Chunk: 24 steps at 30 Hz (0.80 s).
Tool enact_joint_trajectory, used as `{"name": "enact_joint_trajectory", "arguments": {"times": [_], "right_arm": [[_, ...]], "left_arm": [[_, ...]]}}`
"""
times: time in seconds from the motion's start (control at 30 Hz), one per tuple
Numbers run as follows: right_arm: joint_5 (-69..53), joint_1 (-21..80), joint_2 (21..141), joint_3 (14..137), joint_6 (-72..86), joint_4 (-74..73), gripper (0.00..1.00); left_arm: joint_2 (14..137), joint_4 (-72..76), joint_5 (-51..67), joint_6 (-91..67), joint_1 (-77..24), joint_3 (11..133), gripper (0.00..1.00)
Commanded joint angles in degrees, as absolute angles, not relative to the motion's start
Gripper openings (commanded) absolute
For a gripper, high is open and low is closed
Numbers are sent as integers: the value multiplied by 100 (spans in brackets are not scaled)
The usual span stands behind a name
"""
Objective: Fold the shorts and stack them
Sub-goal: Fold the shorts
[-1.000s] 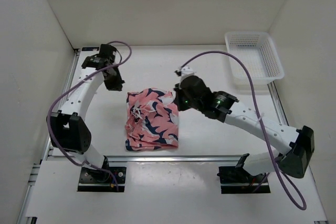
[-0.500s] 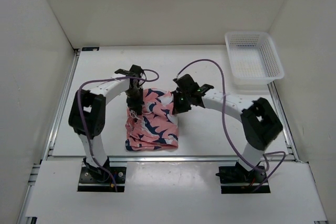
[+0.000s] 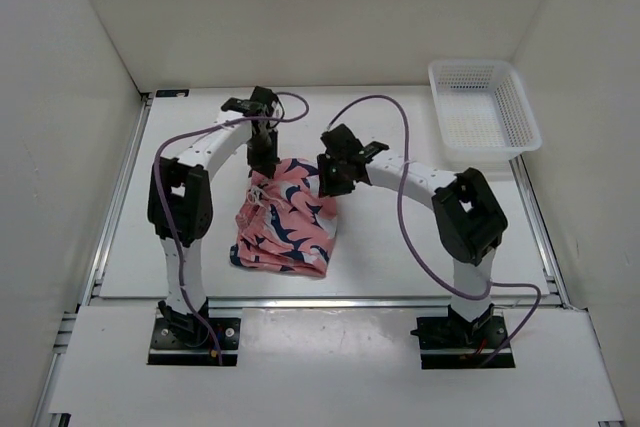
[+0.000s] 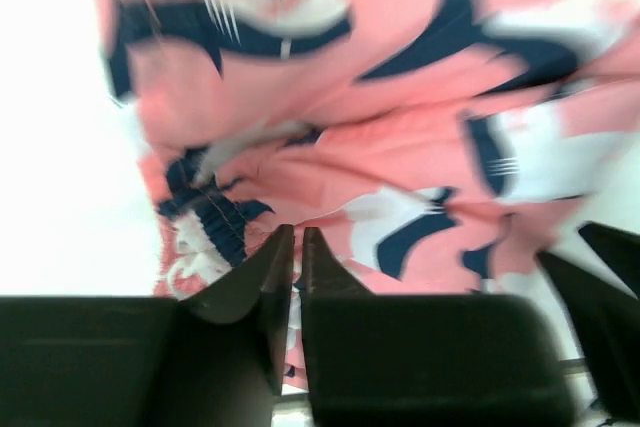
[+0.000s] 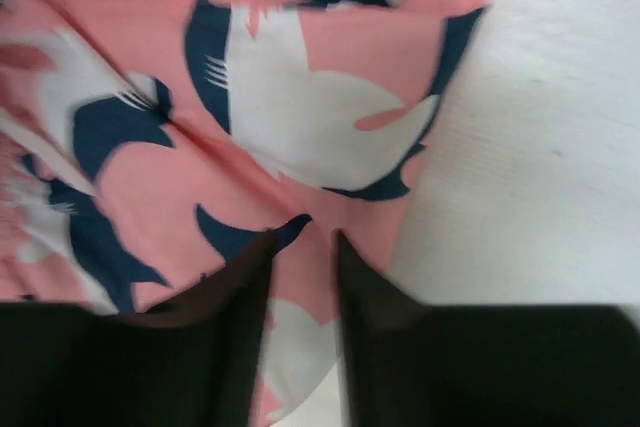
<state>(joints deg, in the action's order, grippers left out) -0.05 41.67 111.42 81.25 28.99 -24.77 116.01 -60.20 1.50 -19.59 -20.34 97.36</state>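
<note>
The salmon-pink shorts (image 3: 285, 222) with navy and white shark shapes lie bunched in the middle of the table, their far edge raised. My left gripper (image 3: 265, 162) is at the far left corner. In the left wrist view its jaws (image 4: 297, 232) are pinched together on the shorts (image 4: 400, 137). My right gripper (image 3: 330, 179) is at the far right corner. In the right wrist view its jaws (image 5: 302, 237) stand a little apart with a fold of the shorts (image 5: 150, 177) between them, close to the fabric's right edge.
A white mesh basket (image 3: 484, 152) stands at the back right corner. White walls close in the table on the left, back and right. Bare white table (image 5: 540, 147) lies right of the shorts.
Both grippers came down onto the far edge of the shorts and closed on it. The far edge has moved up and back, and the near edge has shifted left.
</note>
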Motion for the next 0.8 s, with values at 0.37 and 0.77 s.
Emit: {"name": "enact_joint_trajectory", "arguments": {"times": [0.37, 0.77], "right_arm": [[1476, 2181, 7490, 7366, 2365, -3461, 96], [1046, 1441, 6390, 6100, 2821, -3929, 97]], "left_arm": [[9328, -6646, -88, -2090, -1662, 9725, 48], [8769, -5037, 414, -3462, -2819, 6750, 29]]}}
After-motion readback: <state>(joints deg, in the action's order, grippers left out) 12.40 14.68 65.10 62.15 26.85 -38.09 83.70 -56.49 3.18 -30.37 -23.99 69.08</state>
